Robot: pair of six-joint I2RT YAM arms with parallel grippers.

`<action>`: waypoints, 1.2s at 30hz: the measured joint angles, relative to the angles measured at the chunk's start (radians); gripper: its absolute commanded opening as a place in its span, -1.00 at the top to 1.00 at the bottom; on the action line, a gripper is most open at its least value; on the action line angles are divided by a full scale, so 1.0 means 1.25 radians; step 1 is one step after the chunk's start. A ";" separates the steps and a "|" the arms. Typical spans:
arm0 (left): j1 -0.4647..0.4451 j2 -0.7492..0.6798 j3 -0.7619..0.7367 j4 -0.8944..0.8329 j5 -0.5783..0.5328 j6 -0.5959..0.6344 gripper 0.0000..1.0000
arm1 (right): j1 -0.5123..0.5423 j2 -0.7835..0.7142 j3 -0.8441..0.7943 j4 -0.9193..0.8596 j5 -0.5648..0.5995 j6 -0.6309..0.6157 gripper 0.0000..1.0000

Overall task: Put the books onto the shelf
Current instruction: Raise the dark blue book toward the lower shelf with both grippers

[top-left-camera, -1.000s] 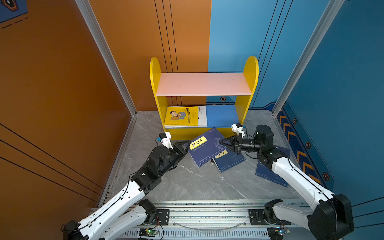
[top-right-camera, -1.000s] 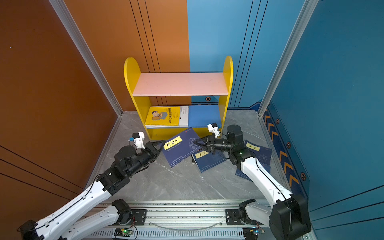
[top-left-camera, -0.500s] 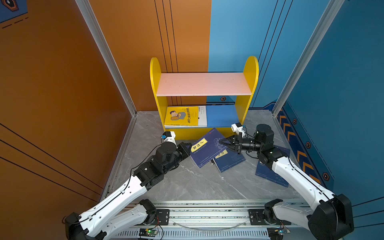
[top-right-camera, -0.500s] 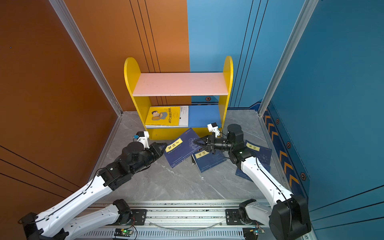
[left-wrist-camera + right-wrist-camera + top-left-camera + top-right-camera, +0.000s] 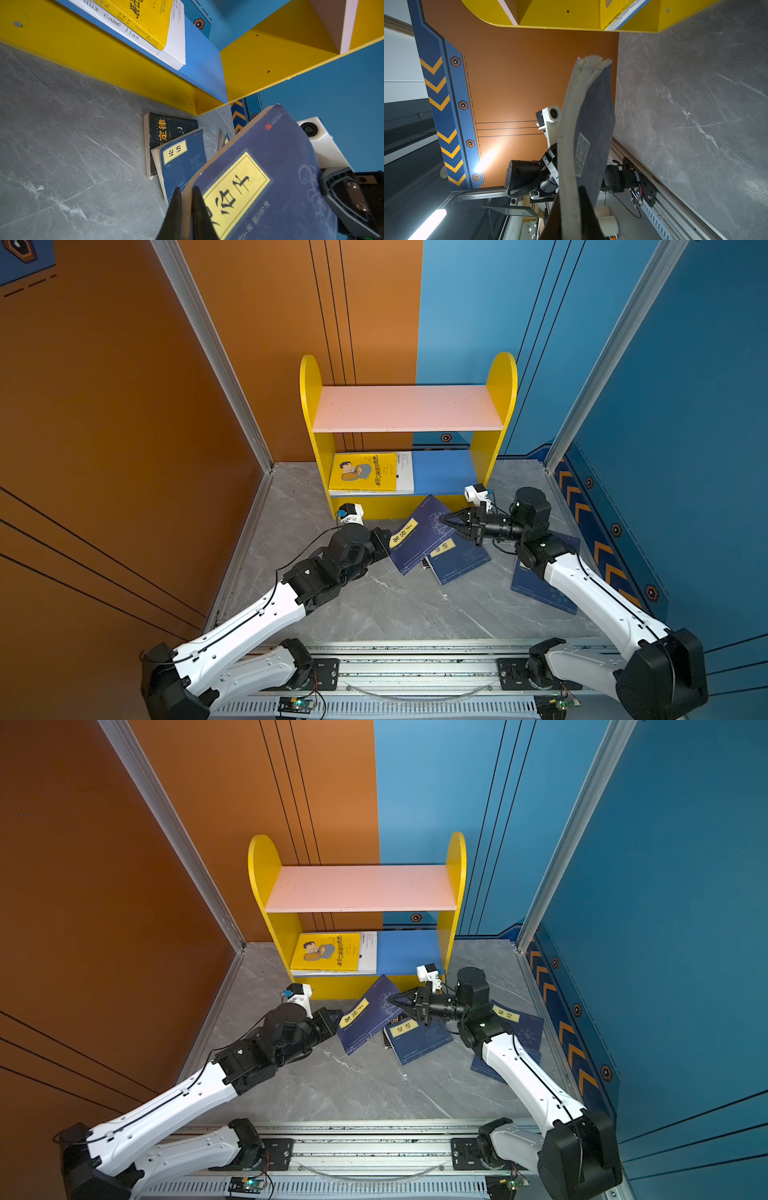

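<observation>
Held book: the navy paperback with a yellow title label (image 5: 419, 533) hangs tilted above the tabletop, just in front of the shelf's yellow base strip. It is not on a board yet.
Left pincer (image 5: 387, 538): clamped on the book's edge beside the label. In the left wrist view you can see both fingertips (image 5: 176, 193) pinching cover and pages.
Right pincer (image 5: 445, 520): clamped on the opposite edge. The right wrist view shows the pages bowing away from it.
Shelf: the small two-tier bookshelf with yellow round-topped side panels (image 5: 309, 406) stands against the back wall. Nothing lies on its pink upper board (image 5: 407, 408).
Already shelved: a yellow paperback with a cartoon man (image 5: 363, 472) lies flat on a large white paperback (image 5: 405, 470). In both top views these sit at the left end of the blue lower board (image 5: 442, 470), and the rest of that board is free.
On the tabletop: a second navy paperback with a yellow label (image 5: 182, 158) lies flat, overlapping a black paperback with orange characters (image 5: 166, 128), near the shelf base. More navy covers (image 5: 521, 1029) lie under the right arm, and you can tell that those are two books.
Surface: grey marble-pattern tabletop (image 5: 374, 614).
Progress: by my reading you are under halfway, with two books in, one in hand and at least four to fetch.
Next call: the free stretch of the blue board looks like the nearest home for the held book.
</observation>
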 measured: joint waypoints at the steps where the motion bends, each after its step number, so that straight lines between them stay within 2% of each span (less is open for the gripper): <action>1: -0.004 0.002 0.000 0.001 -0.003 0.000 1.00 | 0.000 0.000 0.000 0.004 0.001 0.005 0.77; 9: -0.005 0.009 0.030 -0.005 -0.026 0.014 0.68 | -0.022 0.000 0.000 0.016 0.000 0.014 0.77; 15: 0.019 0.004 0.073 -0.010 -0.006 0.045 0.27 | -0.056 0.000 0.018 0.023 -0.001 0.026 0.76; 17: 0.037 -0.013 0.073 -0.015 0.010 0.049 0.10 | -0.057 0.000 0.027 0.029 0.005 0.026 0.76; 19: 0.053 -0.040 0.072 -0.021 0.023 0.051 0.07 | -0.059 0.000 0.030 0.031 0.017 0.025 0.76; 23: 0.087 -0.116 0.072 -0.047 0.034 0.046 -0.13 | -0.076 0.000 0.031 0.033 0.041 0.020 0.76; 28: 0.111 -0.189 0.056 -0.062 0.060 0.024 -0.19 | -0.085 0.005 0.056 0.045 0.063 0.020 0.75; 32: 0.108 -0.211 -0.002 -0.017 0.104 -0.027 -0.40 | -0.085 0.025 0.068 0.099 0.093 0.033 0.76; 36: 0.070 -0.196 -0.049 0.072 0.135 -0.069 -0.62 | -0.081 0.062 0.068 0.155 0.135 0.062 0.76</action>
